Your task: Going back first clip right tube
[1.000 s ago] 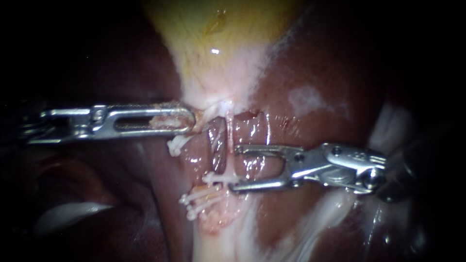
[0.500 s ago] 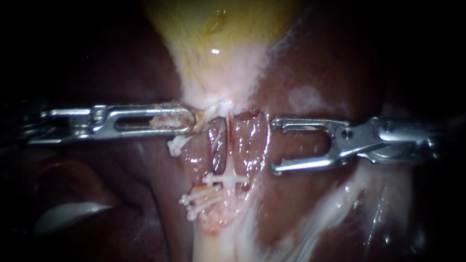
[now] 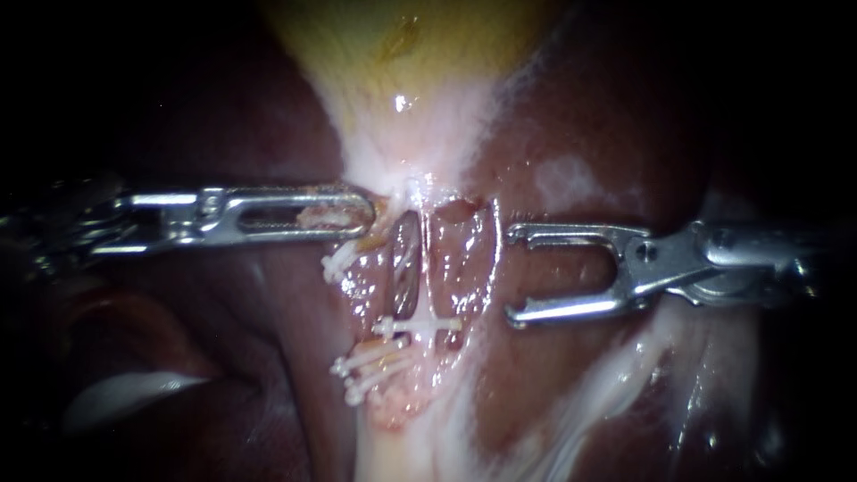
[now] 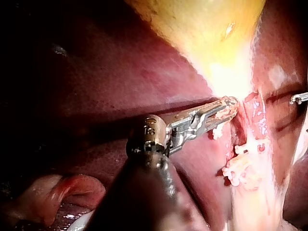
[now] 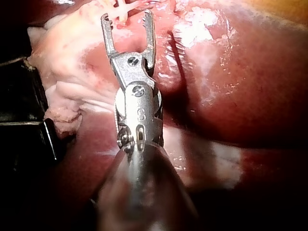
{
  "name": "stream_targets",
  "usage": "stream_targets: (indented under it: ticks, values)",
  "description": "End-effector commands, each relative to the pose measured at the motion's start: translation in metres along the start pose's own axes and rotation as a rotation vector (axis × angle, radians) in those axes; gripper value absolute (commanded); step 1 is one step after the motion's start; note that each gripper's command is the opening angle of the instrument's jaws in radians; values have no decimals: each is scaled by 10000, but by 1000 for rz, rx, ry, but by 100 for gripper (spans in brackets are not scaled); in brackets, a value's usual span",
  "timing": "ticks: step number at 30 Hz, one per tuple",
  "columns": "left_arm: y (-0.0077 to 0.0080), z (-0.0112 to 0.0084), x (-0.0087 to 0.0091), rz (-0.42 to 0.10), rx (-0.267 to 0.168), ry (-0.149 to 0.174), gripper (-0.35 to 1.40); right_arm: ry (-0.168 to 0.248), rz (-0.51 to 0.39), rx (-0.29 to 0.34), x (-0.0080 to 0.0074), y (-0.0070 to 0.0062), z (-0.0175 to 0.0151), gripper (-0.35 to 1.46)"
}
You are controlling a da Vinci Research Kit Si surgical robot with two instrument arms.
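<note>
right of clip (image 3: 417,327), r. instrument (image 3: 511,274) gapes; l. instrument (image 3: 366,214) prob. grips tissue (image 3: 387,202)

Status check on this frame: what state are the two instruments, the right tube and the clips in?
Left instrument: jaws shut on tissue just below the gallbladder.
Right instrument: jaws open, empty, not touching the tube.
Right tube: whole, uncut.
Clip: closed across the right tube.
Other clips: closed, bunched beside and below it.
</note>
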Motion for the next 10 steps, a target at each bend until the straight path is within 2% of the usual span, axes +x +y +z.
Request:
stream_targets:
  ticks: [1, 5, 10]
  values:
    - [-1, 4, 1, -3, -5, 2, -35, 0, 0, 0, 0, -1, 0, 50]
    - [-4, 14, 5, -2, -10, 4, -35, 0, 0, 0, 1, -1, 1, 50]
    - [-4, 14, 5, -2, -10, 4, -35, 0, 0, -1, 1, -2, 1, 50]
